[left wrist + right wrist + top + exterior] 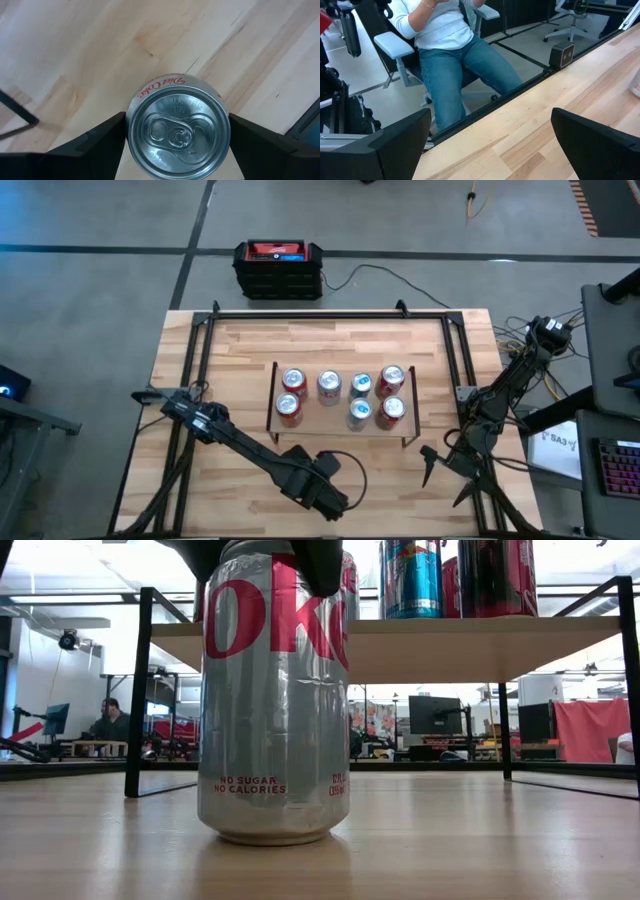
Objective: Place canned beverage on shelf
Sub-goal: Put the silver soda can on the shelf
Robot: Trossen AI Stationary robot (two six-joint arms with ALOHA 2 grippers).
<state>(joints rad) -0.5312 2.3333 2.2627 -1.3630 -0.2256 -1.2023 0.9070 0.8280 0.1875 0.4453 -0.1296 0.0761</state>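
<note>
- My left jaws [177,142] straddle the silver Diet Coke can [178,131] from above, one dark finger [95,142] on each flank. They look pressed to its wall, so I judge this a pinch, taken high to leave the base free.
- The can [275,700] stands upright on the worktop [480,840], its base flat on the wood, at the near edge in front of the shelf [343,420].
- The shelf board [480,645] sits above the can's shoulder on thin black legs, so I judge a lift must come before any move toward it.
- Seven cans [328,385] already stand on the shelf in two rows; a gap in the near row looks like the free spot.
- My right jaws [447,470] wait spread wide and empty at the worktop's right side, clear of the shelf.
</note>
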